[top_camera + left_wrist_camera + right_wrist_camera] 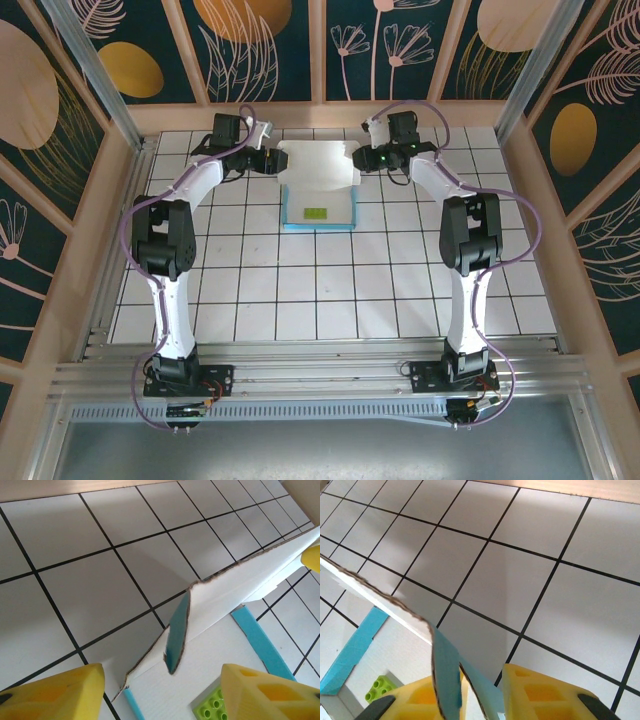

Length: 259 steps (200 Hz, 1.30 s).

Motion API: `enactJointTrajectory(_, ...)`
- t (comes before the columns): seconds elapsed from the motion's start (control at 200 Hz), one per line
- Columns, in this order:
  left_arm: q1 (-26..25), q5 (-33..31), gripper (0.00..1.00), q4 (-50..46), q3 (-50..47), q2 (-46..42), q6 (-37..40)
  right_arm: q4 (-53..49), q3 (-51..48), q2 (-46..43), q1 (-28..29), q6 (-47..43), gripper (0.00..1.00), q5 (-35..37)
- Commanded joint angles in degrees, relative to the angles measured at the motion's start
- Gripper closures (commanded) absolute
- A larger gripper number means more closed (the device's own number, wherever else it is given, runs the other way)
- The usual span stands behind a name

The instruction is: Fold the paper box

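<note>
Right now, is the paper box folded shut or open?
Open, partly folded: the paper box has its far flap raised, white inside exposed, with the lime-green block visible inside.

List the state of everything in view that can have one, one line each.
paper box: partly folded, open on top, far flap raised, side tabs bent off it.
green block: lying inside the open box, untouched.
left gripper: open, fingers on either side of one tab, not touching it.
right gripper: jaws narrow around the other tab; can't tell if it is gripped.
</note>
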Motion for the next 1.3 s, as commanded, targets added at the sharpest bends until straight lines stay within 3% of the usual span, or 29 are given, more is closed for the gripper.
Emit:
enactJointTrajectory(0.0,-0.3,1.1,0.42,-1.3,3.3,1.4,0.6,0.1,1.9,-3.2,0.6,-0.9,0.76,0.1)
enactJointTrajectory(0.41,-0.3,2.3,0.57,-2.7,5.6,3.7,0.3,-0.7,1.7,-3.0,0.9,-1.9,0.79,0.8)
enactJointTrajectory(0.711,-0.3,0.4,0.60,-3.2,3.6,0.5,0.3,-0.3,1.6,-3.1,1.3,-2.0,0.80,2.2)
enactJointTrajectory(0.976,-0.3,0.1,0.72,-4.6,4.6,0.5,-0.3,-0.4,1.4,-3.3,1.9,-1.8,0.82,3.4)
enactJointTrajectory(1.291,-0.7,0.2,0.81,-3.3,3.6,0.5,-1.4,3.7,-1.2,-4.9,3.5,5.6,0.80,9.1)
